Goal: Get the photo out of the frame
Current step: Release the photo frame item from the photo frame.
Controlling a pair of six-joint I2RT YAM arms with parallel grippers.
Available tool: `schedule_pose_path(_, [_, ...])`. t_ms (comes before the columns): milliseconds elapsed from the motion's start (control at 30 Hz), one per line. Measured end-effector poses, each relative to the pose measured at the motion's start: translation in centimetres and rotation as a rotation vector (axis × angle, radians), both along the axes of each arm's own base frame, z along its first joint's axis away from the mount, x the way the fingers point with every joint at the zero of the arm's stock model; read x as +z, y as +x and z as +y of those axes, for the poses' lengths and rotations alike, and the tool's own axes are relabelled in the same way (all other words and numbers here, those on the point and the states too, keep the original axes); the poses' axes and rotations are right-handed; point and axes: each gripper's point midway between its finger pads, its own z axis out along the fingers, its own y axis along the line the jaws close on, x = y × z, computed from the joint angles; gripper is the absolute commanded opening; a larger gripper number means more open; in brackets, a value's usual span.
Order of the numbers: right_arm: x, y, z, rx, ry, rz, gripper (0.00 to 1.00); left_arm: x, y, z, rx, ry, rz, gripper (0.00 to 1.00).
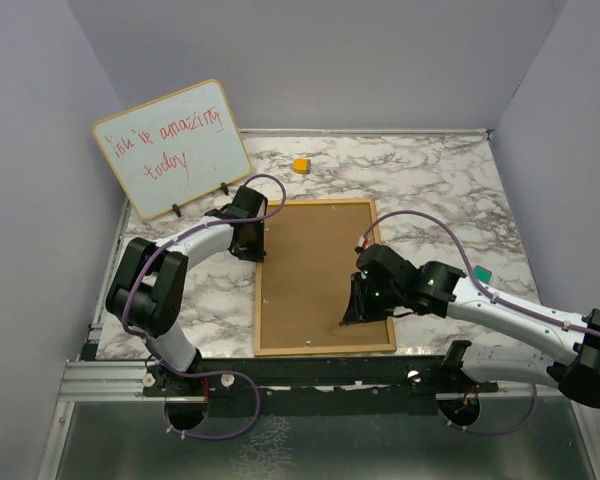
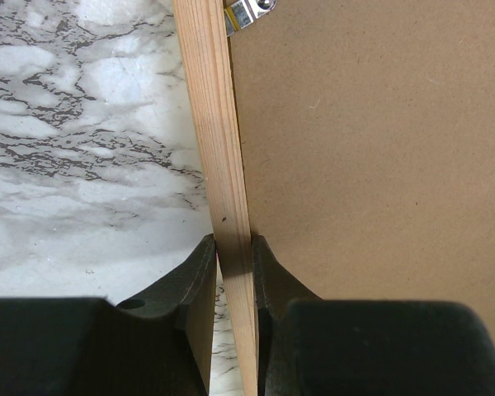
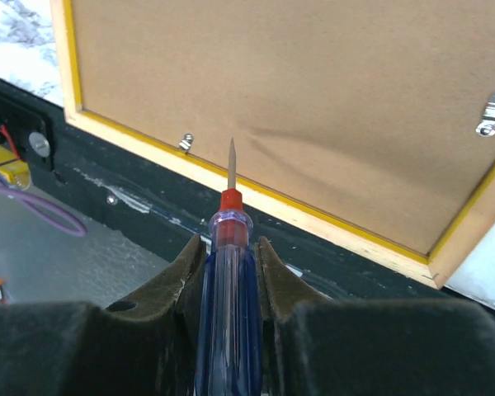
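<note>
From above, the frame (image 1: 315, 270) lies face down on the marble table (image 1: 430, 190), brown back up, between the two arms. The left gripper (image 1: 252, 240) sits at its left edge near the far corner. The right gripper (image 1: 358, 308) hangs over the near right part of the back. A whiteboard (image 1: 170, 150) leans at the far left.

The left wrist view shows the fingers (image 2: 200, 280) pinched narrowly on the frame's wooden side rail.

In the right wrist view, the jaws clamp a blue-handled screwdriver (image 3: 229, 289). Its tip points near a small clip (image 3: 185, 142) by the yellow border; whether it touches is unclear.
</note>
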Motion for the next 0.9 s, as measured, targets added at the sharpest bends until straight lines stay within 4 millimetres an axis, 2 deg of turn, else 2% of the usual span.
schedule_pose_path(167, [0.4, -0.6, 1.2, 0.045, 0.038, -0.008, 0.00, 0.0, 0.0, 0.0, 0.000, 0.000, 0.000, 0.00])
schedule_pose_path(367, [-0.4, -1.8, 2.5, 0.107, 0.005, 0.016, 0.00, 0.0, 0.0, 0.0, 0.000, 0.000, 0.000, 0.00])
schedule_pose_path(567, [-0.9, -2.1, 3.5, 0.135, -0.025, 0.032, 0.00, 0.0, 0.0, 0.0, 0.000, 0.000, 0.000, 0.00])
schedule_pose_path(900, [-1.2, -2.5, 4.0, 0.154, -0.040, 0.038, 0.00, 0.0, 0.0, 0.0, 0.000, 0.000, 0.000, 0.00])
